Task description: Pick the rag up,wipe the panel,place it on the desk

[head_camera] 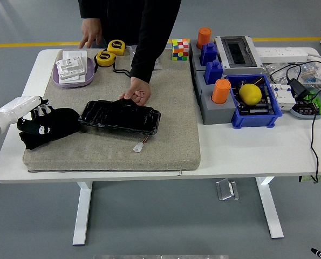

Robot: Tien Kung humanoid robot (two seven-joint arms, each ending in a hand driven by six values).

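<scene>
L hand (37, 114) clamped on rag (48, 127), at mat's (171, 108) left end beside panel (120, 116). Person's hand (137, 91) pins panel's far edge, prob. to steady it for wiping.

2 tape measures (110, 52), 2 orange cups (221, 91), 1 rag (48, 125), 1 panel (120, 116), 1 cube (180, 49)

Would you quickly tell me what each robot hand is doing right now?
Left hand: on the black rag at the mat's left end; grip cannot be told.
Right hand: not in view.

L hand (35, 114) on rag (48, 127); person's hand (136, 92) holds panel (120, 116).
</scene>
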